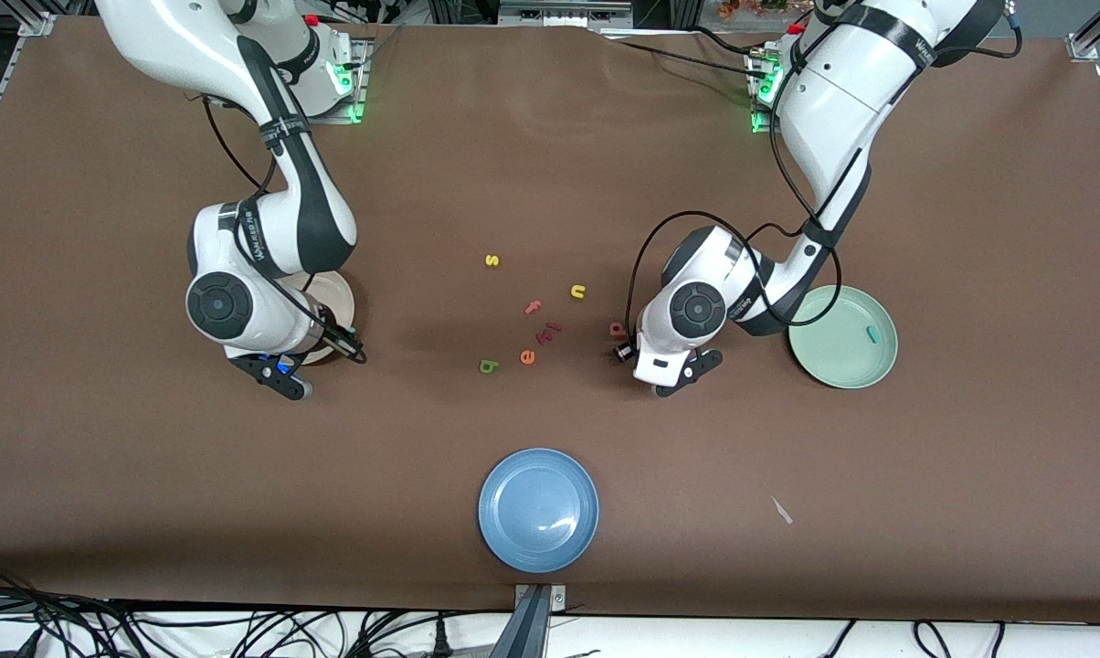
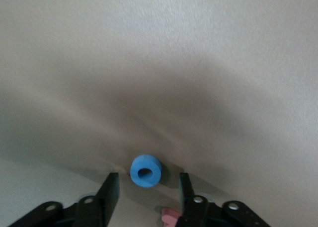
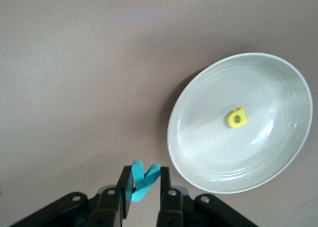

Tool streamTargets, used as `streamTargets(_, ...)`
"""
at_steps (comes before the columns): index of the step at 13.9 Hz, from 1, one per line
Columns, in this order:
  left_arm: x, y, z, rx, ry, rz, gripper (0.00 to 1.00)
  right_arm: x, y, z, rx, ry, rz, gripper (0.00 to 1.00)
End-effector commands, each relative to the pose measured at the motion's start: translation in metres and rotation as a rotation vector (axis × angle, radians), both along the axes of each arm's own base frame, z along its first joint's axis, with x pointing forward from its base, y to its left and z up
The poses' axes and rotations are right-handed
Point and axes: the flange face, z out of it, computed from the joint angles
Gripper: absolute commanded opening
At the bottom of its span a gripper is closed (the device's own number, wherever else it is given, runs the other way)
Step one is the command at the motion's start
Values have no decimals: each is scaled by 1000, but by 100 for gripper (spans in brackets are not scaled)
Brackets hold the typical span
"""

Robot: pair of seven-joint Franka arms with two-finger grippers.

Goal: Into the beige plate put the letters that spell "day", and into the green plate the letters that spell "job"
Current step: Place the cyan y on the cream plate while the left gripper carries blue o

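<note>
Front view: three plates stood on the table. The green plate held one teal j; the blue plate held nothing; the beige plate was mostly hidden under the right arm. Eight loose letters lay between the arms, among them the green d and salmon b.

Left wrist view: the left gripper stood apart, low astride the blue o without touching it.

Right wrist view: the right gripper was clamped on the teal y beside the beige plate, which held one yellow a.
</note>
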Motion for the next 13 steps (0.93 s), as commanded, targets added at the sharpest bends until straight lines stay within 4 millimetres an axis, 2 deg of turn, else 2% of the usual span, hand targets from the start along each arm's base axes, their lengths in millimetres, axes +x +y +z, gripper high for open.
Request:
streamTargets(1,7,1,-2,35,-32,-11,52,-15,-14,-13,-1,44,59,18)
streamTargets(4,5,1,-11,48,-26,-24,49,-37,-57,-26,4,73,84,18)
streamTargets(5,5,1,-10,48,-27,-23,48,-47,-62,-40,4,78,89,18)
streamTargets(6,4,-2,-10,48,-26,-22,43,-59,-68,-51,5,72,85,18)
streamTargets(7,4,-3,-9,48,-27,-14,33,-73,-71,-65,1,81,86,18)
streamTargets(9,5,-1,-7,46,-29,-11,9,-90,-76,-79,-2,104,81,18)
streamTargets(10,7,0,-4,46,-36,-19,0,-94,-77,-81,-1,112,78,25)
streamTargets(11,13,3,6,44,-49,-16,0,-95,-77,-84,-3,118,75,60)
streamTargets(12,23,14,29,41,-69,0,0,-94,-77,-84,-3,116,73,100)
streamTargets(13,30,27,60,49,-78,10,0,-92,-76,-80,-4,113,68,100)
